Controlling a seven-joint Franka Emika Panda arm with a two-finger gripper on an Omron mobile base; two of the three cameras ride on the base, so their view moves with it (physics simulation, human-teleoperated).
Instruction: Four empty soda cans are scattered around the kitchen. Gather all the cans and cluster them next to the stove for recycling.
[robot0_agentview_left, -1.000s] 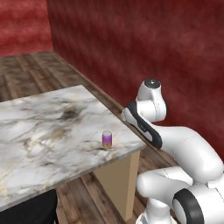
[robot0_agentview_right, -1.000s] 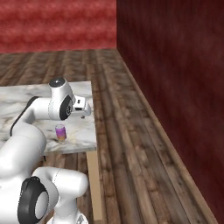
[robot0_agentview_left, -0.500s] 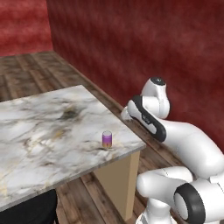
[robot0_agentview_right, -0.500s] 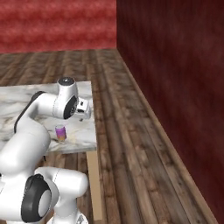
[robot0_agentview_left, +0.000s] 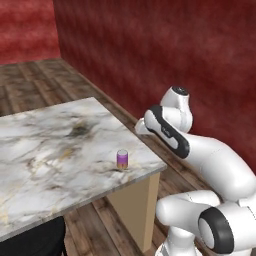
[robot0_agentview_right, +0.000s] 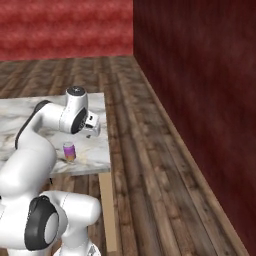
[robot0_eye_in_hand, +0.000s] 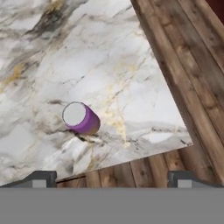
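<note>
Purple soda can (robot0_agentview_left: 122, 159) standing upright on a marble-topped table (robot0_agentview_left: 45, 155), close to its corner

The tabletop is white stone veined grey and gold, on a tan wooden leg, over dark plank flooring (robot0_agentview_right: 150, 150) with mottled red walls (robot0_agentview_left: 165, 50) behind. The can is a small cylinder with a silver top; no lettering is readable. The gripper (robot0_eye_in_hand: 112, 179) hovers above the table edge, fingers spread wide, grasping nothing
</note>
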